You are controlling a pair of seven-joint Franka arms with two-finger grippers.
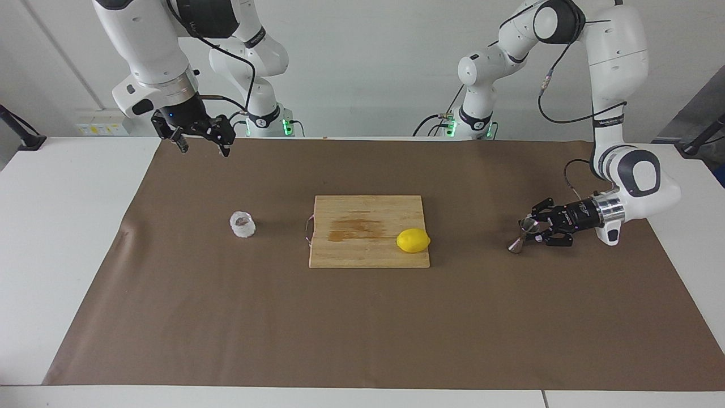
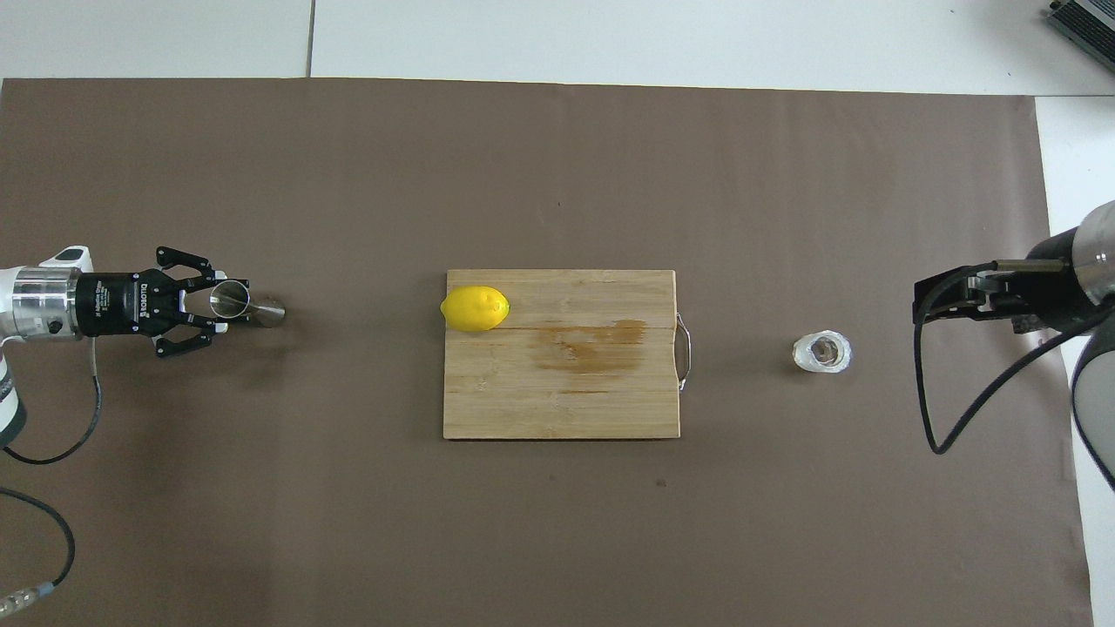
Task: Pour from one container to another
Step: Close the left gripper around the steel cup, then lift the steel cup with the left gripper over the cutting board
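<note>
Two containers stand well apart, so no pouring has begun. The glass cup (image 1: 242,224) sits untouched on the brown mat (image 1: 362,317) toward the right arm's end of the table, beside the cutting board (image 1: 362,255), which bears a lemon (image 1: 413,240). The jigger (image 1: 523,234) stands toward the left arm's end, with the left gripper (image 1: 535,229) low around its upper cone; whether its fingers have closed on it I cannot tell. The right gripper (image 1: 203,143) waits high above the mat's right-hand end, fingers spread and empty. Left to do, by my reading: pick up the cup, bring the vessels together, tip.
</note>
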